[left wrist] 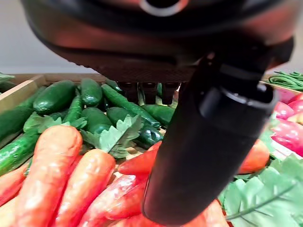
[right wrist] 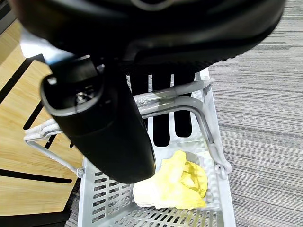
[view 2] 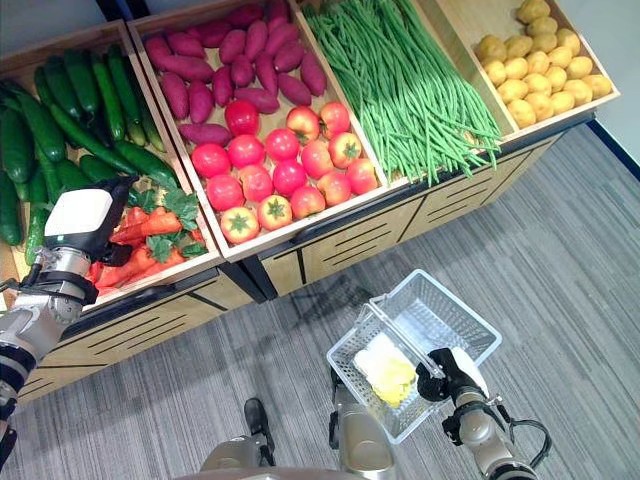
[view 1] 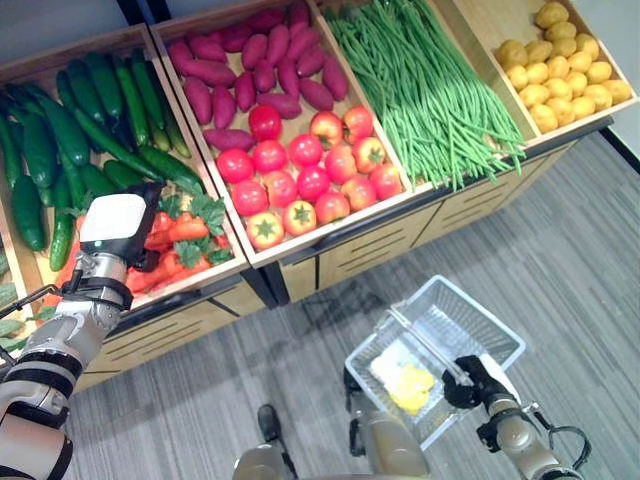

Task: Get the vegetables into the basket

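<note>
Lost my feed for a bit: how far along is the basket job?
Early stage. Done: the basket holds one yellow leafy item. In hand: the right hand is curled on the basket handle; the left hand hovers over the carrots, fingers straight, holding nothing. Left: grasp a carrot and carry it to the basket.

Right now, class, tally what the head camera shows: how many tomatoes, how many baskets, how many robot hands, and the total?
Tomatoes: 16
Basket: 1
Hands: 2 (left hand, right hand)
Total: 19
</note>
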### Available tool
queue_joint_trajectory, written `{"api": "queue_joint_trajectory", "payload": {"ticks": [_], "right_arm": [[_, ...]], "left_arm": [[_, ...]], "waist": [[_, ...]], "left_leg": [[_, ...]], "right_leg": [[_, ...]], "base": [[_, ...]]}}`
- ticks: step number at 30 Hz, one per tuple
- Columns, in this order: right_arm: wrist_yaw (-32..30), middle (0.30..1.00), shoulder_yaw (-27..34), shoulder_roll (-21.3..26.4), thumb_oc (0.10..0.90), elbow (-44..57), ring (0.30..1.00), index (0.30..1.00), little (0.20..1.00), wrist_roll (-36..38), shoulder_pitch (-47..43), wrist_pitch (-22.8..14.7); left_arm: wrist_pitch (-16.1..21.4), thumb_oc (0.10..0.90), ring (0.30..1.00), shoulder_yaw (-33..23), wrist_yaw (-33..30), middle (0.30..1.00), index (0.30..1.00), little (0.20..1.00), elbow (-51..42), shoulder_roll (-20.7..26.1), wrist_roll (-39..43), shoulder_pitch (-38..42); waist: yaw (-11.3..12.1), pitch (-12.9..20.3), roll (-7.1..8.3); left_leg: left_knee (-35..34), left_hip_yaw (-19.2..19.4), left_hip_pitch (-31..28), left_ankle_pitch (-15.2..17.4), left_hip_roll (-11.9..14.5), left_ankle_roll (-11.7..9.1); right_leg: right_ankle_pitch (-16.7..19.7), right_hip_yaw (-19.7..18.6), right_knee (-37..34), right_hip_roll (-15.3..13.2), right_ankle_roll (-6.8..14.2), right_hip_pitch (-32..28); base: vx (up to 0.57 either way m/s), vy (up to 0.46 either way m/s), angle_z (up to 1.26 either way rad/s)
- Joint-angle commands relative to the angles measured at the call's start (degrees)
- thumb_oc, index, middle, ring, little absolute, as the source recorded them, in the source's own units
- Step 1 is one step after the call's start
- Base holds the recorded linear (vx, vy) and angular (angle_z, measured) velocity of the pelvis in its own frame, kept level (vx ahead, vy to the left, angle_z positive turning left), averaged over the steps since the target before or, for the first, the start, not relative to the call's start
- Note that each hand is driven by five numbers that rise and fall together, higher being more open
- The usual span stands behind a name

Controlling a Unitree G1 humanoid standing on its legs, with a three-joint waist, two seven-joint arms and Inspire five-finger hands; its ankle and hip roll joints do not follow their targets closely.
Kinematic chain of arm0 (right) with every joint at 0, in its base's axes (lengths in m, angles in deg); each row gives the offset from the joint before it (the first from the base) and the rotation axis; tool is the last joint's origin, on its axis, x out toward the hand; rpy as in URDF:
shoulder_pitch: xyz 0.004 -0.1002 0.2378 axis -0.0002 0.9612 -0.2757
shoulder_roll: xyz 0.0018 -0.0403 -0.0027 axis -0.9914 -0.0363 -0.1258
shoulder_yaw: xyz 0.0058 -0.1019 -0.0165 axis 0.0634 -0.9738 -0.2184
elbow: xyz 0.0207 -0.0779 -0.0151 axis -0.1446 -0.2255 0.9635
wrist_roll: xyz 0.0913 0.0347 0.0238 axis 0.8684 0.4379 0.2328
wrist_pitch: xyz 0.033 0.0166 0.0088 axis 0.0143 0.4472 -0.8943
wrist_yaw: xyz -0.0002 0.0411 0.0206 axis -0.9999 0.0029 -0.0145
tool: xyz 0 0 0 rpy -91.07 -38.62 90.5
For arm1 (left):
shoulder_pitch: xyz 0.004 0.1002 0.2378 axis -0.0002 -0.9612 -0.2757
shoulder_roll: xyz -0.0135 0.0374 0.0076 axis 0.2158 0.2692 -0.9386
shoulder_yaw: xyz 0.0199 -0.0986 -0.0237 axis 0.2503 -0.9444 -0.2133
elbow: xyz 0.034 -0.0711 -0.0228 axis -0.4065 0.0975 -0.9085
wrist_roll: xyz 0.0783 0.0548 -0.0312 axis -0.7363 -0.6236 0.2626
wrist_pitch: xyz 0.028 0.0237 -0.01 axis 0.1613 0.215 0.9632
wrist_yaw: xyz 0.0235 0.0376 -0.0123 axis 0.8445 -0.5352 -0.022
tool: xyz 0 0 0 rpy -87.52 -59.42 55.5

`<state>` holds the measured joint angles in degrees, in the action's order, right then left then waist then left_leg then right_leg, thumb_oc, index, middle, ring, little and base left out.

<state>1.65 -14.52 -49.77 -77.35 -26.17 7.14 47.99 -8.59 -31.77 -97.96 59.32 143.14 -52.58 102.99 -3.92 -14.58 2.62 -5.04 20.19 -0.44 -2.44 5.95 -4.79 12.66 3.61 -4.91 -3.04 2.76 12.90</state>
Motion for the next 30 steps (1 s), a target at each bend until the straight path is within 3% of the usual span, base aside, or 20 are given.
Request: {"api": "queue_joint_trajectory", "payload": {"ticks": [1, 2, 3, 5, 6, 23, 30], "right_arm": [[-2.5, 0.300, -0.6, 3.8, 0.400, 3.5, 0.300, 0.300, 0.300, 1.4, -1.0, -3.1], [-2.6, 0.300, -0.5, 3.8, 0.400, 3.2, 0.300, 0.300, 0.300, 1.4, -1.0, -3.1], [-2.6, 0.300, -0.5, 3.8, 0.400, 3.2, 0.300, 0.300, 0.300, 1.4, -1.0, -3.1], [-2.7, 0.300, -0.6, 3.7, 0.400, 2.9, 0.300, 0.300, 0.300, 1.4, -1.1, -3.1], [-2.7, 0.300, -0.6, 3.7, 0.400, 2.9, 0.300, 0.300, 0.300, 1.4, -1.1, -3.1], [-2.4, 0.300, -1.2, 2.9, 0.400, 2.3, 0.300, 0.300, 0.300, 1.3, -1.1, -3.7], [-2.6, 0.300, -1.6, 2.4, 0.400, 2.6, 0.300, 0.300, 0.300, 1.2, -0.6, -3.8]], "left_arm": [[1.1, 0.900, 1.000, -0.9, -2.5, 1.000, 1.000, 1.000, -1.4, 4.0, -0.6, 6.7], [1.4, 0.900, 1.000, -0.7, -2.3, 1.000, 1.000, 1.000, -2.1, 4.0, -0.7, 6.4], [1.4, 0.822, 0.890, -0.8, -2.3, 0.890, 0.890, 0.890, -2.1, 4.0, -0.7, 6.4], [1.7, 0.467, 0.393, -0.6, -2.1, 0.393, 0.393, 0.393, -2.9, 3.6, -0.8, 5.8], [1.8, 0.400, 0.300, -0.4, -2.1, 0.300, 0.300, 0.300, -2.6, 3.6, -0.9, 5.8], [1.4, 0.400, 0.300, -1.0, -2.1, 0.300, 0.300, 0.300, 1.9, 0.7, -1.9, 1.7], [0.4, 0.400, 0.300, -5.4, -6.1, 0.300, 0.300, 0.300, 2.9, -0.1, -0.4, 1.3]], "waist": [[-0.4, 2.1, 0.46], [-0.4, 2.1, 0.31], [-0.4, 2.1, 0.31], [-0.4, 2.0, 0.26], [-0.5, 1.9, 0.20], [-0.5, 1.8, -0.07], [-0.4, 2.3, 0.01]], "left_leg": [[0.0, -5.6, 1.1, -2.0, 2.9, -2.8], [0.0, -5.5, 1.0, -1.9, 2.9, -2.8], [0.0, -5.5, 1.0, -1.9, 2.9, -2.8], [0.0, -5.4, 0.9, -1.9, 3.0, -2.8], [0.0, -5.3, 0.8, -1.8, 2.9, -2.8], [0.0, -4.6, -0.3, -1.6, 3.2, -3.0], [0.0, -4.6, -1.3, -1.2, 2.9, -2.9]], "right_leg": [[-3.3, -2.2, 3.1, -5.1, 7.0, -2.4], [-3.3, -2.4, 3.1, -5.0, 7.0, -2.3], [-3.3, -2.4, 3.1, -5.0, 7.0, -2.3], [-3.4, -2.6, 3.1, -4.9, 6.9, -2.3], [-3.4, -2.7, 3.2, -4.9, 6.9, -2.2], [-3.9, -2.9, 3.2, -4.6, 6.7, -2.8], [-4.1, -2.9, 3.1, -4.8, 6.8, -3.9]], "base": [[0.00, 0.000, 0.00], [0.00, 0.000, 0.00], [0.00, 0.000, 0.00], [0.00, 0.000, 0.00], [0.00, 0.000, 0.00], [0.00, 0.000, 0.00], [0.00, 0.000, 0.00]]}}
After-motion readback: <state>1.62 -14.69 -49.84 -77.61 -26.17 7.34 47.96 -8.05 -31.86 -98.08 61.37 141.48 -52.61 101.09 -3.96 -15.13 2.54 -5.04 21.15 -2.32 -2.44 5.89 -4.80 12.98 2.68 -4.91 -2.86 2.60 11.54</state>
